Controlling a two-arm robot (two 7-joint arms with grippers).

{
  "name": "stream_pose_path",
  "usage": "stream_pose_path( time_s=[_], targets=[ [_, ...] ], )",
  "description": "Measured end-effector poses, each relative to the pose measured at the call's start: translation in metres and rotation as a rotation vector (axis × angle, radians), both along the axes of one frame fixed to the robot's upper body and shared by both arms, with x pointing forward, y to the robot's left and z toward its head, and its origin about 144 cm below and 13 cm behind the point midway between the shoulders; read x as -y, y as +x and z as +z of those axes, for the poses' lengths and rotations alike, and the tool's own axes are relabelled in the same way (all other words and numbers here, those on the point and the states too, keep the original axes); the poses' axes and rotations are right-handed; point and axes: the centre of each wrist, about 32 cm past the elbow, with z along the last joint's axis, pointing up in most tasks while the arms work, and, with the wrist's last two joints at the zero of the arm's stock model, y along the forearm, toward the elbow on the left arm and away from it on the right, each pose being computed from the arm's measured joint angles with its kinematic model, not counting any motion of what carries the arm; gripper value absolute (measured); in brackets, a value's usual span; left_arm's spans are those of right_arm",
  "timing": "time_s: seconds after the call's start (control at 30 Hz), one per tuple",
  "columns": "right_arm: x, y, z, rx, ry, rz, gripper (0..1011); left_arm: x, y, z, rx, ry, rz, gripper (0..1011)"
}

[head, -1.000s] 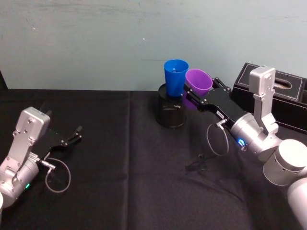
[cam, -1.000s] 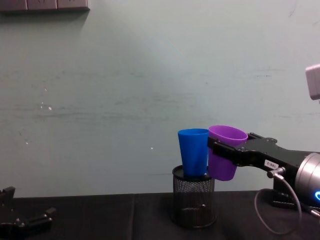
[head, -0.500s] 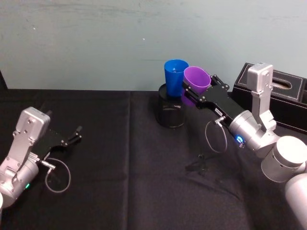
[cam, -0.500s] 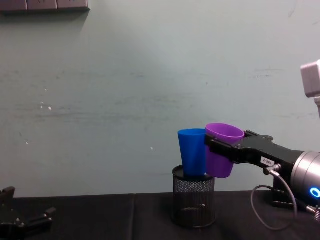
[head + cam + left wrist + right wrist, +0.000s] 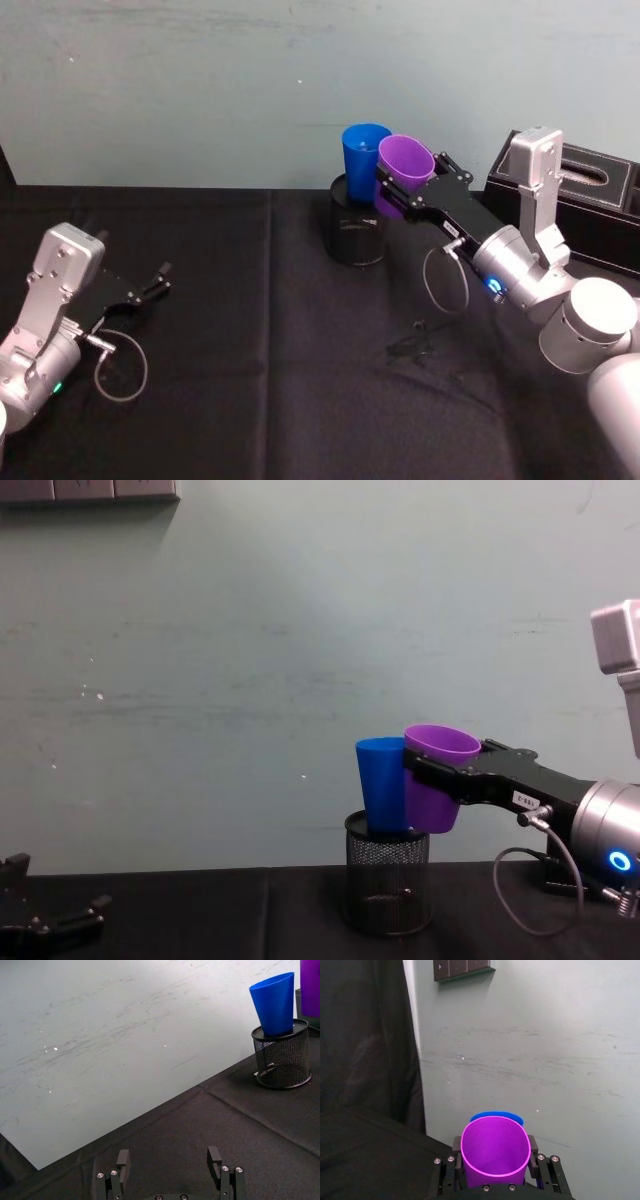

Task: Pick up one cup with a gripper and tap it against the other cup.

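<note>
The right gripper [image 5: 411,176] was reaching over the black tablecloth [image 5: 260,380] from the right, its flat jaws pinching the purple cup [image 5: 405,160] on opposite sides of its wall just below the rolled rim. The cup hung in the air, open end up and leaning slightly, about level with the blue cup [image 5: 362,160]. The blue cup stood upright with its base set on the upturned black mesh pen holder [image 5: 355,235] near the back of the table, in front of the pale green wall [image 5: 200,90]. In the head view the two rims appeared to touch. In the chest view the purple cup [image 5: 436,810] overlapped the right side of the blue cup [image 5: 380,785], its rim slightly higher than the blue one. In the right wrist view the blue rim [image 5: 495,1115] showed just behind the purple cup's mouth [image 5: 495,1147]. A grey cable [image 5: 440,285] looped beneath the right wrist, and a black box [image 5: 600,195] sat behind the arm at the table's right edge. The left gripper [image 5: 150,285] rested low over the cloth at the far left, well apart from both cups, its fingers [image 5: 214,1156] spread wide and holding nothing.
</note>
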Motion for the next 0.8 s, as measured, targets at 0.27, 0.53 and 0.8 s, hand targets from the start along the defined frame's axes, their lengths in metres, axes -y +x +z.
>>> stream_pose_path(
  time_s=[0.27, 0.53, 0.8],
  targets=[
    [-0.002, 0.002, 0.0, 0.003, -0.002, 0.004, 731, 0.0, 0.0, 0.0, 0.0, 0.0, 0.0, 1011],
    [-0.003, 0.006, 0.0, 0.008, -0.001, 0.005, 731, 0.0, 0.0, 0.0, 0.0, 0.0, 0.0, 1011],
    [-0.003, 0.012, -0.001, 0.009, -0.003, 0.006, 731, 0.0, 0.0, 0.0, 0.0, 0.0, 0.0, 1011]
  ],
)
